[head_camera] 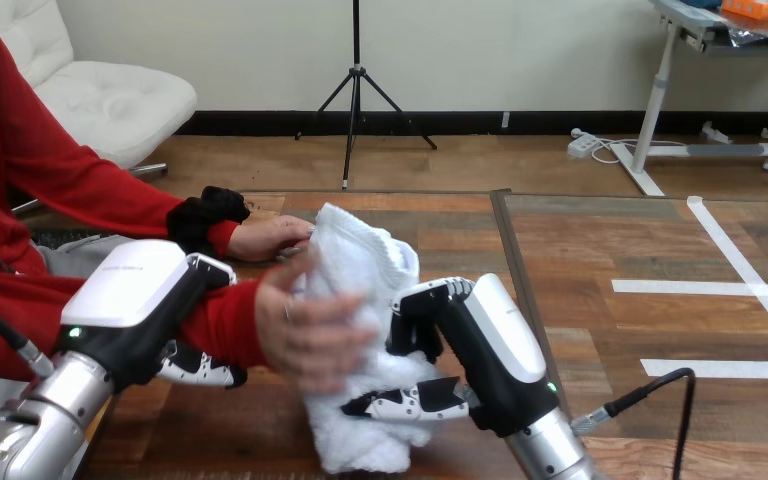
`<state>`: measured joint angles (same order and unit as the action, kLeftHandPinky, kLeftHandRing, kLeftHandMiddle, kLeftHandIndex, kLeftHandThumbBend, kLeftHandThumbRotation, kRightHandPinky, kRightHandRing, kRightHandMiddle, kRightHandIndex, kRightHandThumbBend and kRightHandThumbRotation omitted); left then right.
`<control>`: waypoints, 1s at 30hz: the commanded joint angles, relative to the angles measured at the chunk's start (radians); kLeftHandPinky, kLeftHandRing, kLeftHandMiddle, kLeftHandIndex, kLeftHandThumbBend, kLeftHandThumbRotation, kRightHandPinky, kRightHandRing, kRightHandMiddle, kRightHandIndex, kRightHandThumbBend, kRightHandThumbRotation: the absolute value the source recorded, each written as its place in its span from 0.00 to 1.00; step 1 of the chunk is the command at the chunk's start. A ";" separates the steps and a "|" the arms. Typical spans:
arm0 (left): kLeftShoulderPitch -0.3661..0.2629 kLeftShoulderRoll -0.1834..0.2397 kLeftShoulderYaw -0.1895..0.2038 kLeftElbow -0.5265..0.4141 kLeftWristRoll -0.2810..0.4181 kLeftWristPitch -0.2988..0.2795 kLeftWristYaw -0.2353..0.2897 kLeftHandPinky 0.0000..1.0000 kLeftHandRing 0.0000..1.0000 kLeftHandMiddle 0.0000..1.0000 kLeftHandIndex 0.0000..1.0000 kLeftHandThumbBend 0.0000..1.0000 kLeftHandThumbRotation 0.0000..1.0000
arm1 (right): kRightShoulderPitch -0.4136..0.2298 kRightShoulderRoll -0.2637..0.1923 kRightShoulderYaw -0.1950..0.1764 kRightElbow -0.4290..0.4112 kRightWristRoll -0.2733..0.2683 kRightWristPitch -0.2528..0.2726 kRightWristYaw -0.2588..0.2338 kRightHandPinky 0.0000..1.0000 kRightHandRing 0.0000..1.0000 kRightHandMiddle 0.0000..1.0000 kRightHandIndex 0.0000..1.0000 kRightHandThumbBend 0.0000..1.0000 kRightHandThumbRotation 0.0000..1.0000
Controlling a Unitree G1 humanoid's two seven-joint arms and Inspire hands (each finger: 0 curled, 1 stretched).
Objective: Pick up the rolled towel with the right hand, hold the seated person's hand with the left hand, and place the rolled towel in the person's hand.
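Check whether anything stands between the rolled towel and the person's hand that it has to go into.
Nothing visible does. The right hand has its fingers curled round the rolled towel, and the person's nearer hand rests against the towel's left side, touching it, with nothing between the two.

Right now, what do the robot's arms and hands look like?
The left hand and right hand are black, each with a smooth white shell on its back and a small green light near the wrist. The left forearm and right forearm are silver. A black cable runs beside the right one.
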<state>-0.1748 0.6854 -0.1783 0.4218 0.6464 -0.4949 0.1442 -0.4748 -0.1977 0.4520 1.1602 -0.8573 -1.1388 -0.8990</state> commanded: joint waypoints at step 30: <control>-0.172 -0.044 0.017 -0.113 -0.024 -0.044 0.012 0.30 0.33 0.37 0.39 0.86 0.00 | -0.039 0.024 -0.008 -0.392 -0.085 -0.016 -0.152 0.04 0.07 0.13 0.12 0.59 0.00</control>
<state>-0.2359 0.6648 -0.1782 0.3896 0.6364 -0.5150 0.1440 -0.4394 -0.2041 0.4595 0.9181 -0.9489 -1.1184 -1.0039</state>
